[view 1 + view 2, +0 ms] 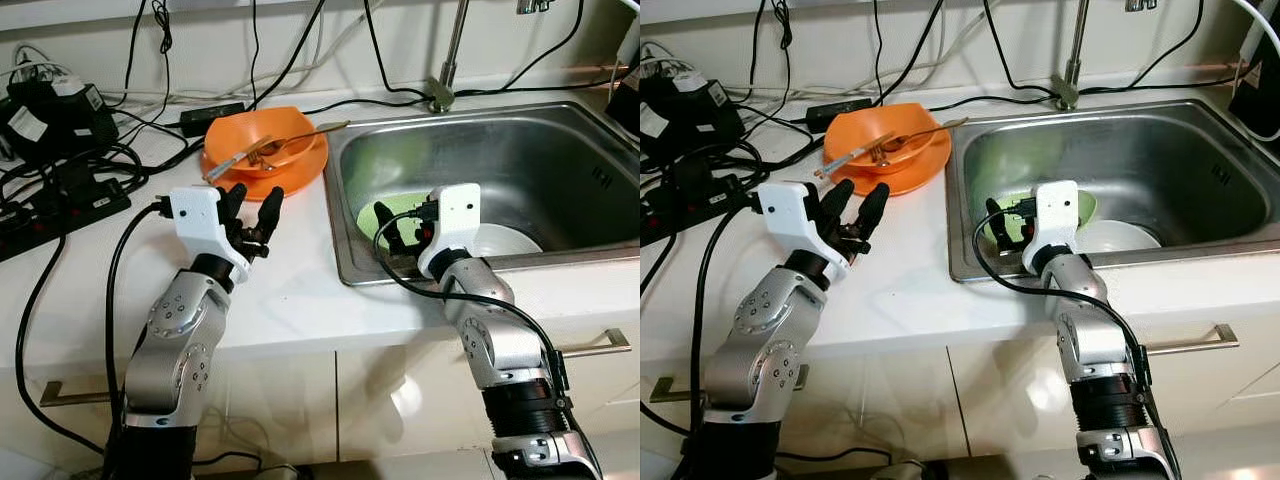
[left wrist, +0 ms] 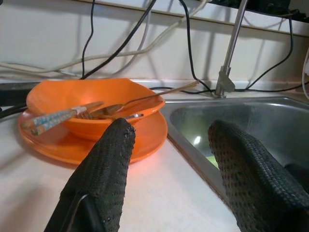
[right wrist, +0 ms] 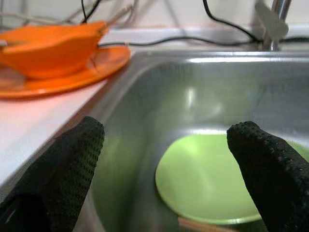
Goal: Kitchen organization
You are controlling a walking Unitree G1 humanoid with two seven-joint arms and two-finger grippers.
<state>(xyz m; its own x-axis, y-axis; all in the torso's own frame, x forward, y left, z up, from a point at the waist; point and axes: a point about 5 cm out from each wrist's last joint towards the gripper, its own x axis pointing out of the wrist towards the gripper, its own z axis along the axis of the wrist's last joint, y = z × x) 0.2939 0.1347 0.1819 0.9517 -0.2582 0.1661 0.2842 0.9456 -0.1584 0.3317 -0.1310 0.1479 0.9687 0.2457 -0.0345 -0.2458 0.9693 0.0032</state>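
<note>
Lying flat in sink (image 1: 560, 150), near its front-left corner: green plate (image 3: 207, 179), white plate (image 1: 505, 240) beside it. Likely light, stiff, slick if wet; best pinched at raised rim. Right gripper (image 1: 408, 232) just over sink's front edge, fingers spread wide, empty, plate between them in wrist view. Left of sink on counter (image 1: 290, 290): orange bowl (image 2: 91, 104) on orange plate (image 2: 145, 140), cutlery (image 2: 63, 116) inside. Left gripper (image 1: 250, 212) near them, open, empty.
</note>
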